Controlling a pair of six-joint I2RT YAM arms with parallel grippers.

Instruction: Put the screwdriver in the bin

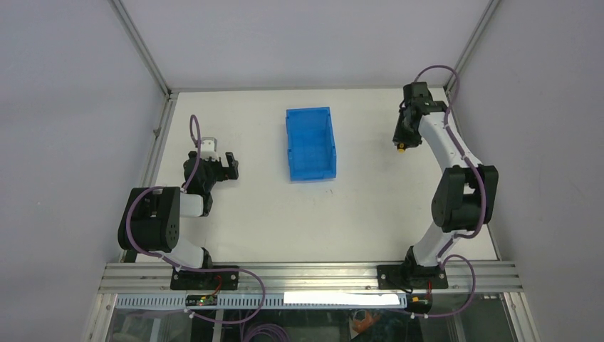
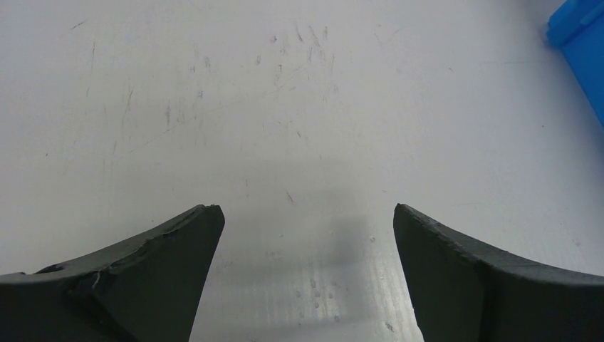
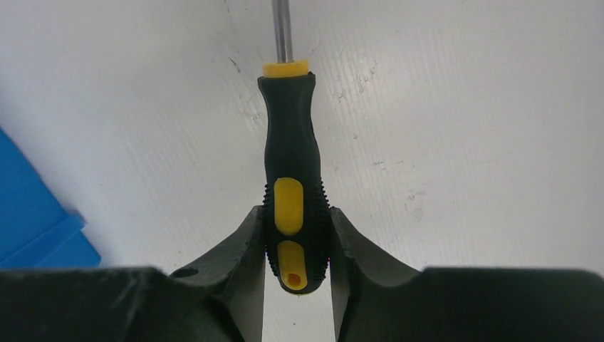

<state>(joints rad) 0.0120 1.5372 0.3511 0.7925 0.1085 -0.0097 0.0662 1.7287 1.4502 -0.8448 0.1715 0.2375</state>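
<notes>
The blue bin [image 1: 310, 143] stands open-topped at the middle back of the white table. My right gripper [image 1: 402, 144] is to its right, apart from it, shut on the yellow-and-black handle of the screwdriver [image 3: 295, 178]. Both fingers press the handle's rear end, and the thin metal shaft points away out of the top of the right wrist view. A corner of the bin [image 3: 35, 228] shows at that view's left edge. My left gripper [image 1: 218, 165] is open and empty over bare table left of the bin; the bin's corner [image 2: 580, 43] shows at the left wrist view's top right.
An aluminium frame post [image 1: 142, 50] and grey walls bound the table at the back and sides. A metal rail [image 1: 306, 274] carrying both arm bases runs along the near edge.
</notes>
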